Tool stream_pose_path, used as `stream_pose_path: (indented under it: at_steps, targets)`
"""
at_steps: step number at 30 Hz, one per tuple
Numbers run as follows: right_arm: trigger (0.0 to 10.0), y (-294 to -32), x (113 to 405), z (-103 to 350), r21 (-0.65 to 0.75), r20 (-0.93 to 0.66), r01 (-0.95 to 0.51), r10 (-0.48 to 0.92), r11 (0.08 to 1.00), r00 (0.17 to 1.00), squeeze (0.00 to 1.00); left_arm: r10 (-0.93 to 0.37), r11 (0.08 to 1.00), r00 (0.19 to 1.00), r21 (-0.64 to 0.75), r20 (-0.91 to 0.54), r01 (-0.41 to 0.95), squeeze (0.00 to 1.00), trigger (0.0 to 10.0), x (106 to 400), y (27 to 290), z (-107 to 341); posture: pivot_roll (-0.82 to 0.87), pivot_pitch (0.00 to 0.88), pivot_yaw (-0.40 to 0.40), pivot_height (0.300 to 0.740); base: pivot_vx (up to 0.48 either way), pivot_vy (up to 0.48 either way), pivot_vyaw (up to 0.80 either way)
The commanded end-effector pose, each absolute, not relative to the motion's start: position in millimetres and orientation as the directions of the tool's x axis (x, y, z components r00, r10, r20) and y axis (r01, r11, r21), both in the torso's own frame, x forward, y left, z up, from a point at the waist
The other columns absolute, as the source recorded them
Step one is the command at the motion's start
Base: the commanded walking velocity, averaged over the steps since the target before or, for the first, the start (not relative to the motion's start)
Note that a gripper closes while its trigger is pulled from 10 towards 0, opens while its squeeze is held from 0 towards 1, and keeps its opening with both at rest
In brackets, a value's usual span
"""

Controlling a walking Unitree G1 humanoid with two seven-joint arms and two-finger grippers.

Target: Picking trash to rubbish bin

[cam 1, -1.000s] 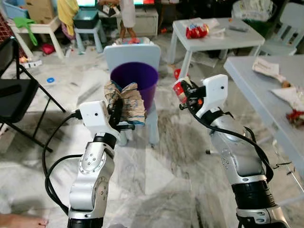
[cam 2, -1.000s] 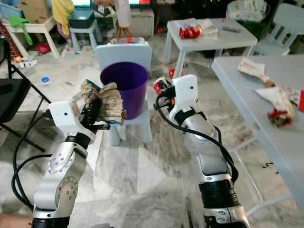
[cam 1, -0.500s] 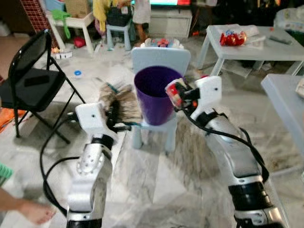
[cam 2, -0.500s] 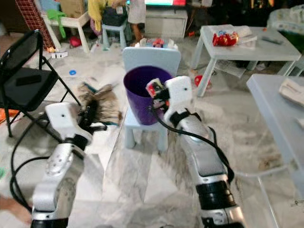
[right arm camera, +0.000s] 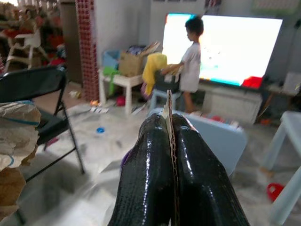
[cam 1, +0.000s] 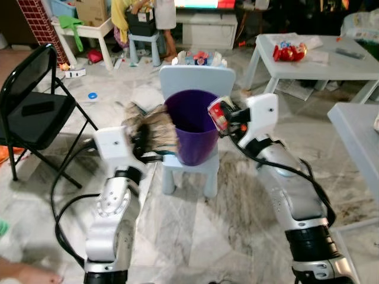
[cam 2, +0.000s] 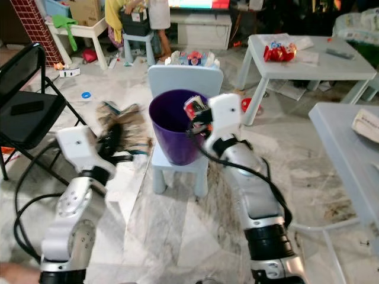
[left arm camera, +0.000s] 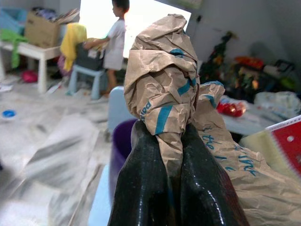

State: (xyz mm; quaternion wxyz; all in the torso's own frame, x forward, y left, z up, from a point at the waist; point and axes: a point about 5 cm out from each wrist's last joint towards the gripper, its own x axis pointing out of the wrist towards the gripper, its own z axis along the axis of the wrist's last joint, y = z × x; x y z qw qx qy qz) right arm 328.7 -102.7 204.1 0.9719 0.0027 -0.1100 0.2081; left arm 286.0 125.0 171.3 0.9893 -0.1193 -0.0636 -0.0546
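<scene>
A crumpled brown paper bag [cam 1: 153,125], pinched between the closed fingers of the left gripper [left arm camera: 167,155], hangs just beside the rim of a purple bin [cam 1: 190,125] standing on a small pale-blue chair [cam 1: 197,80]. The right gripper [right arm camera: 169,136] clamps a red-and-white wrapper [cam 1: 217,112] over the bin's opposite rim.

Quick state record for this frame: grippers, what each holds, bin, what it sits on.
left gripper: shut on crumpled brown paper bag, just left of the bin rim
right gripper: shut on red and white wrapper, at the bin's right rim
bin: purple rubbish bin, upright, open
support: small pale blue chair, bin on its seat
other: black folding chair at far left
</scene>
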Motion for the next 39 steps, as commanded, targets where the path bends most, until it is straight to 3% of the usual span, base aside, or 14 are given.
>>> stream_pose_path:
  at_steps: [1, 39]
  targets:
    - [10.0, -94.8, 327.7, 209.6, -0.048, 0.233, -0.429, 0.428, 0.902, 0.873, 0.00, -0.075, 0.971, 0.988, -0.218, 0.136, 0.103, 0.00, 0.0, 285.3, 131.6, 170.2, 0.11, 0.124, -0.062, 0.740, 0.334, 0.000, 0.00]
    - [10.0, -91.6, 325.7, 207.6, -0.051, 0.228, -0.438, 0.437, 0.898, 0.870, 0.00, -0.089, 0.968, 0.988, -0.223, 0.128, 0.116, 0.00, 0.0, 285.4, 126.5, 168.4, 0.10, 0.115, -0.064, 0.740, 0.367, 0.000, 0.00]
